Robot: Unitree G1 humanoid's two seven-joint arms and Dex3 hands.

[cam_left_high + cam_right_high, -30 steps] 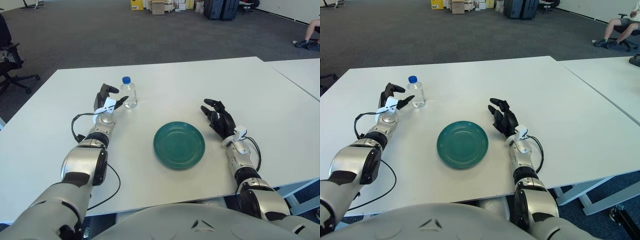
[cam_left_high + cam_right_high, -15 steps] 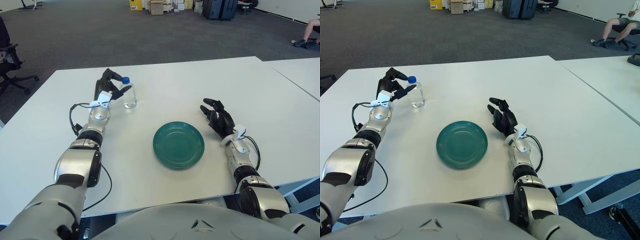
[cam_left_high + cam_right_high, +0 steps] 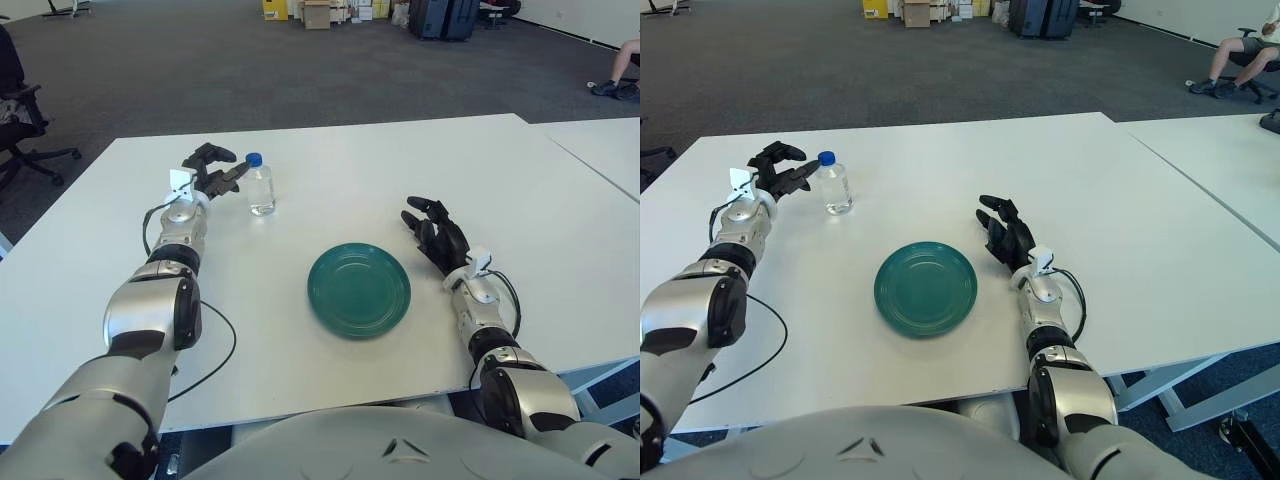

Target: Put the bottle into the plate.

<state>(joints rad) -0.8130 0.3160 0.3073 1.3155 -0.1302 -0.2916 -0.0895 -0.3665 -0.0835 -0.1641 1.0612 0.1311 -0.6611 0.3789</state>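
Note:
A small clear bottle (image 3: 260, 188) with a blue cap stands upright on the white table (image 3: 320, 150), behind and to the left of the green plate (image 3: 359, 289). My left hand (image 3: 212, 172) is just left of the bottle, fingers pointing toward it with a small gap between them and the bottle. The plate has nothing on it. My right hand (image 3: 434, 233) shows to the right of the plate, fingers relaxed and holding nothing.
A black cable (image 3: 215, 360) loops over the table beside my left forearm. A second white table (image 3: 600, 150) adjoins at the right. An office chair (image 3: 25, 125) stands off the far left; boxes and cases sit at the far wall.
My left hand has slid out to the left of the bottle and risen, no longer reaching over its cap. The bottle, the plate and my right hand have stayed in place.

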